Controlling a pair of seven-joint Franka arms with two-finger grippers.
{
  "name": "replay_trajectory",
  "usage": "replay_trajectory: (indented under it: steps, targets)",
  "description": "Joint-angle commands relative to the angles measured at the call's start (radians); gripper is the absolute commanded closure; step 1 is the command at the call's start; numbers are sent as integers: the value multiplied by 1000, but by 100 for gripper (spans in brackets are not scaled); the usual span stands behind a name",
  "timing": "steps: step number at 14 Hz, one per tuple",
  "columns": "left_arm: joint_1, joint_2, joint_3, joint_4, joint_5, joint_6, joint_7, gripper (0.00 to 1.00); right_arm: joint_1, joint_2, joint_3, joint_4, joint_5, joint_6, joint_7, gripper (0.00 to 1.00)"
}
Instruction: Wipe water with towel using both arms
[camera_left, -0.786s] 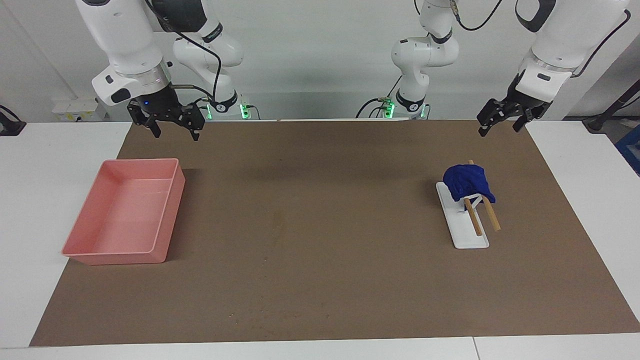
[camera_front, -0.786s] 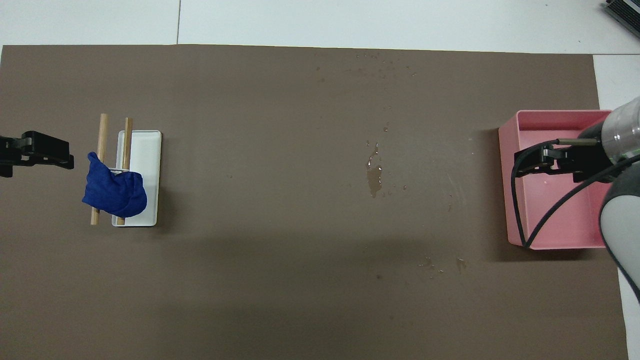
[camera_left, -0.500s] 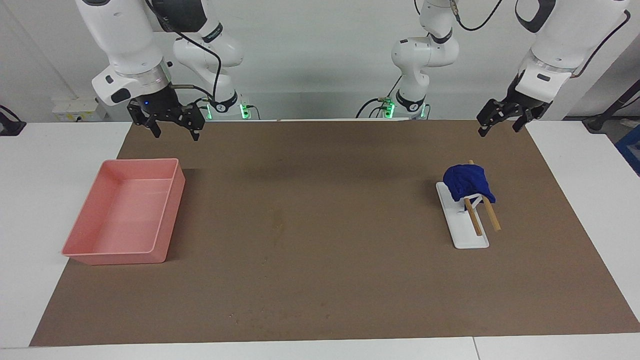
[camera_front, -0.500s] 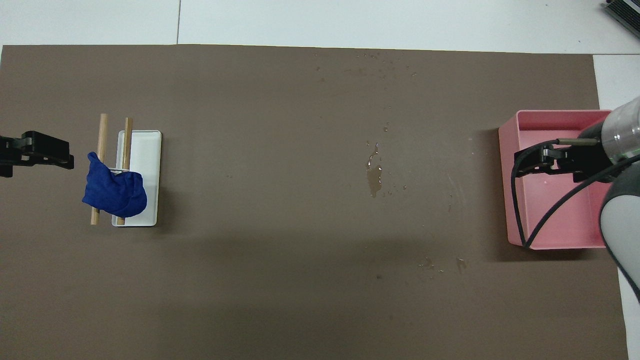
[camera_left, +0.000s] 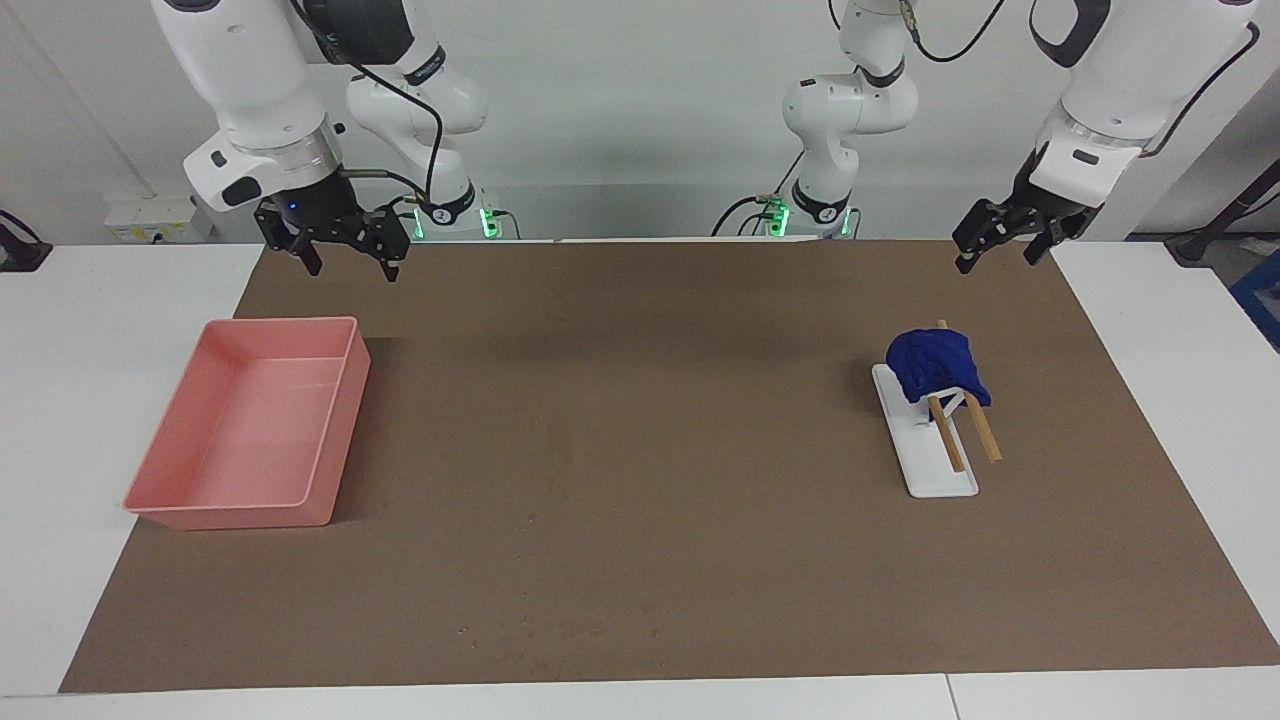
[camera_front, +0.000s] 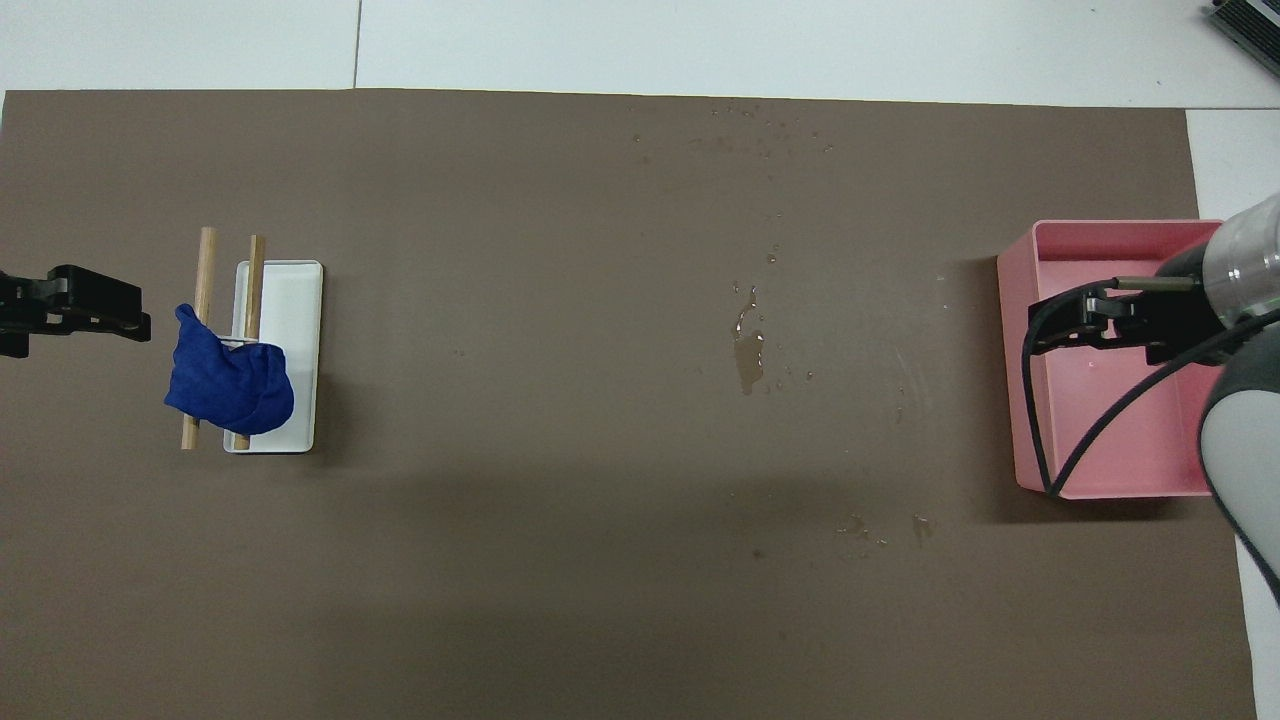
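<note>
The towel (camera_left: 935, 364) hangs on a rack (camera_left: 938, 447), lifted for pickup, below your left end effector (camera_left: 1000, 252), fingers spread. Your right end effector (camera_left: 345, 262) waits spread above the tray (camera_left: 245, 436).

You see the towel (camera_left: 936, 365) (camera_front: 229, 373), a small deep-blue cloth bunched into a soft lump. It drapes over two sloping wooden rods (camera_left: 958, 428) of a white rack (camera_left: 927, 457) at the left arm's end of the table. A water puddle (camera_front: 748, 349) lies on the brown mat (camera_left: 640, 470), at three o'clock from the towel in the overhead view and well apart from it.
</note>
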Motion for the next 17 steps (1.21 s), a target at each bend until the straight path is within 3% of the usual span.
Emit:
replay_trajectory:
  steps: [1, 4, 6, 11, 14, 17]
  targets:
    - [6, -13, -3, -16, 18, -9, 0, 0, -12, -1, 6, 5, 4, -12, -24, 0]
    - [9, -13, 4, -10, 20, -52, -22, 0, -12, -1, 7, 5, 2, -12, -24, 0]
    - [16, -16, 11, -17, 12, -40, -144, 0, -12, 1, 7, 5, 4, -12, -24, 0]
    - [21, -116, 5, -267, 6, 224, -482, 0, -12, 1, 7, 5, 4, -12, -24, 0]
    - [65, -148, 17, -369, 6, 296, -638, 0, -12, 1, 7, 5, 4, -12, -24, 0]
    - [58, -145, 16, -444, 6, 383, -660, 0, -12, -1, 7, 5, 4, -12, -24, 0]
